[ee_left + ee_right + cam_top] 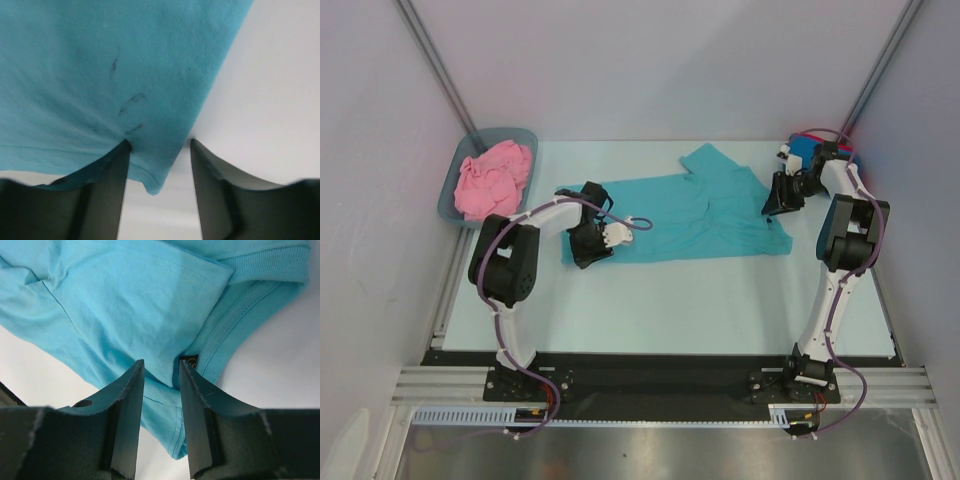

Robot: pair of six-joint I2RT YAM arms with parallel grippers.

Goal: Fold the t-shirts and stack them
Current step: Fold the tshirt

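The surface (670, 300) is a pale mint sheet, boxed in on three sides by plain lavender-grey walls (620, 60). Bare aluminium struts (435, 65) run up the two far corners. Along the near edge a black and silver rail (660, 382) carries both arm bases.

The teal t-shirt (700, 210) lies spread across the middle of the surface, rumpled, with one sleeve pointing toward the far wall. At its left end the left gripper (610, 238) is down at the hem. In the left wrist view the gripper (159, 145) stands spread, a hem corner lies between the fingers, and bare surface shows beside the right-hand finger. At the shirt's right end the right gripper (782, 195) meets the cloth. In the right wrist view the gripper (161, 365) is part open at a fold of teal cloth just beside the ribbed collar (270, 262).

A grey-blue tub (450, 195) sits in the far left corner, holding the crumpled pink t-shirt (495, 178). The bright blue t-shirt (804, 148) lies in the far right corner, partly hidden behind the right arm.
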